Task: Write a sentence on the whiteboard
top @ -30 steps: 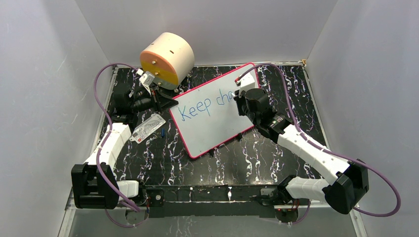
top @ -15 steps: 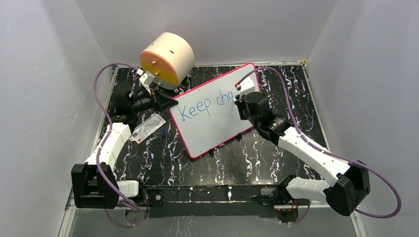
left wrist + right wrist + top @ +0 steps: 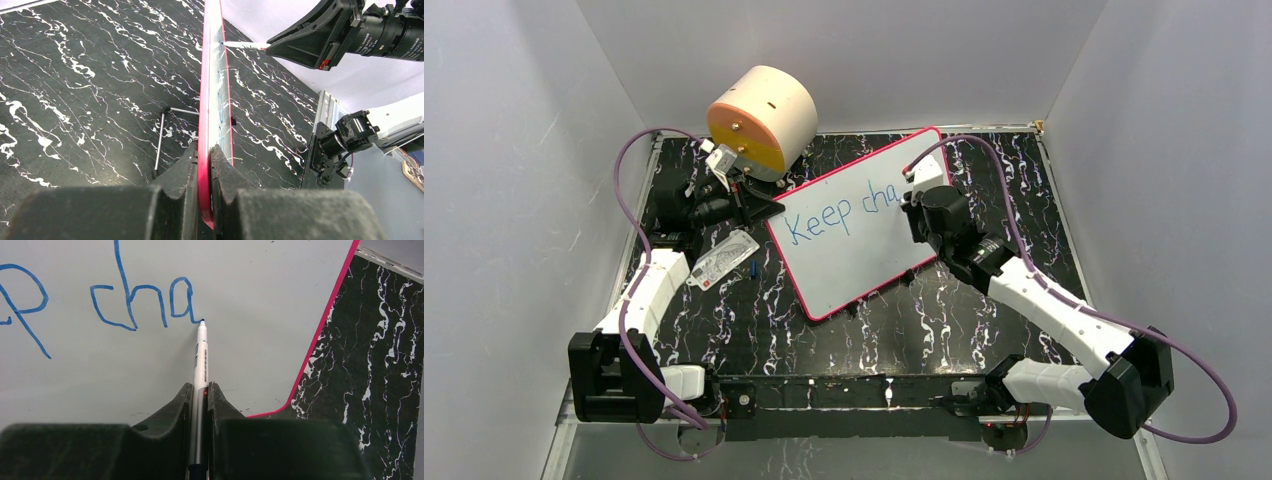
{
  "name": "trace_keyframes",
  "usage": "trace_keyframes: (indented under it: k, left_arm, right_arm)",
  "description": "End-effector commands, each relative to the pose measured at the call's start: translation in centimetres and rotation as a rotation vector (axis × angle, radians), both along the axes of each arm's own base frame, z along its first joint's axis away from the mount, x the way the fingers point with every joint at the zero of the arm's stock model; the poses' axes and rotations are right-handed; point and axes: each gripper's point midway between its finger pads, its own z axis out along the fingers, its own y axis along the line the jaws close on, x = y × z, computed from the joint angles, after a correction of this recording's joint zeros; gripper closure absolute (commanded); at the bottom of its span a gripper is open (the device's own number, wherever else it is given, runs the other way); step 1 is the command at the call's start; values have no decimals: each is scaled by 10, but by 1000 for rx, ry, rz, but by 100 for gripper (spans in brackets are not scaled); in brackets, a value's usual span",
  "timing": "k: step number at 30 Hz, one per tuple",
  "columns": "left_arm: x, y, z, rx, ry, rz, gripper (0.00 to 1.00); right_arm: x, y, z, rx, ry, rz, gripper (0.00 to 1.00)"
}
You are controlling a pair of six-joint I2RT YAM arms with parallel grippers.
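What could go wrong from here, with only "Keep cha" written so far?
The left fingers pinch the whiteboard only at its edge, so marker pressure could swing it and distort the sentence. The marker could also slide between the right fingers, skewing the next letters.

Robot lab test cell, prob. a data-collection rig. Plain pale panel walls [image 3: 514, 150] boxed in the left, back & right sides of a black marble-pattern tabletop [image 3: 754, 330]. Two small white/black robot arms, left arm [image 3: 639, 300] & right arm [image 3: 1044, 300], sat bolted to a black mounting plate [image 3: 854, 390] at the near edge. Purple cables [image 3: 618, 185] ran exposed along the arms. Only staged props on the table: whiteboard [image 3: 854, 255], cream/orange cylinder [image 3: 764, 120], white printed card, small blue marker cap. Fixed overhead cam plus wrist cams also fit a lab setup.
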Motion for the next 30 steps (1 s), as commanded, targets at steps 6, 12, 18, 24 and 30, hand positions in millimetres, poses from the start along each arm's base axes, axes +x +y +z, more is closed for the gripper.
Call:
trace_keyframes:
  k: [6,12,18,24,30]
  left_arm:
    - [-12,-9,-19,40,-7,-79,100]
    - [-12,-10,-18,40,-8,-82,100]
    - [-13,-10,-19,38,-5,-85,100]
    - [-13,-10,-19,37,-6,-87,100]
    - [-13,-10,-19,37,-5,-88,100]
  right_arm:
    - [10,-3,56,86,-157,-15,100]
    - [19,-1,60,81,-176,-14,100]
    - [26,1,62,85,-184,-16,100]
    - [30,1,62,86,-189,-14,100]
    - [29,8,65,97,-187,23,100]
